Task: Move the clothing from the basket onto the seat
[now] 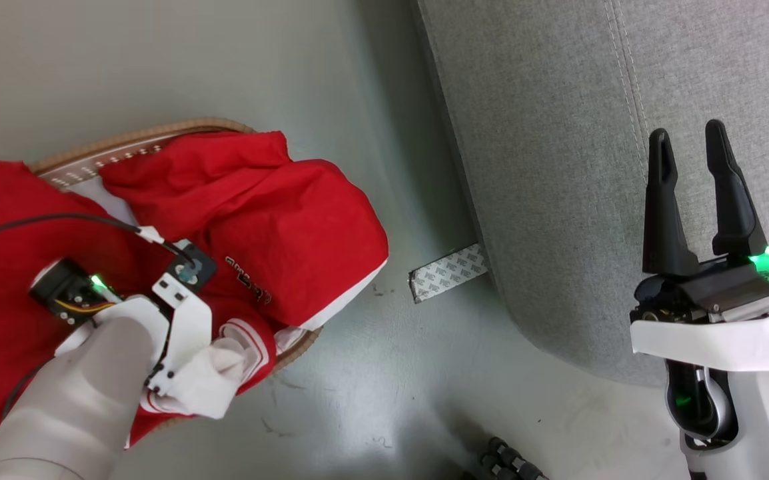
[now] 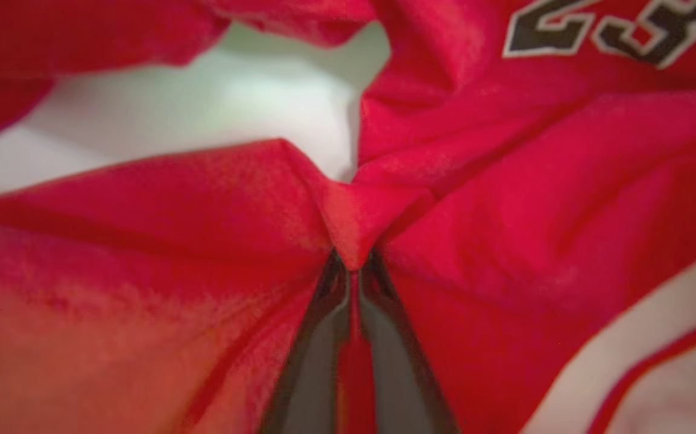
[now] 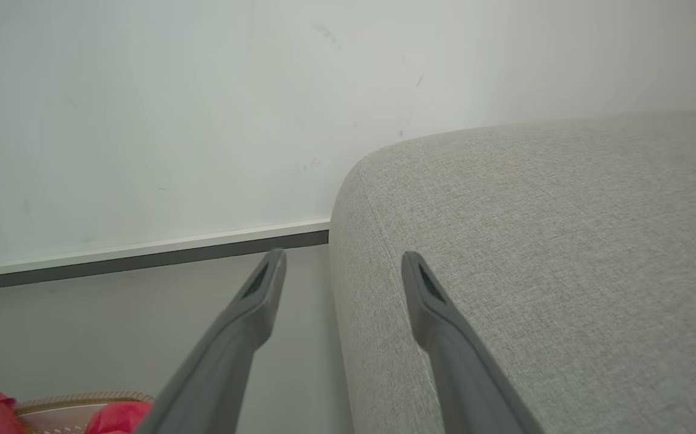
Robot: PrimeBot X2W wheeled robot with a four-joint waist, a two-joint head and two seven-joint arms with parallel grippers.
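Left hand [image 2: 353,268] pinches jersey [image 2: 535,181] fold; right hand [image 1: 691,147] open. Lift straight, clear basket [image 1: 124,139] rim, then swing to seat [image 1: 558,167].

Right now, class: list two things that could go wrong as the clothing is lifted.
The left end effector pinches only a small fold of shiny red clothing; it may slip out.
The clothing drapes over the basket rim, so lifting might drag the basket or spill cloth on the floor.
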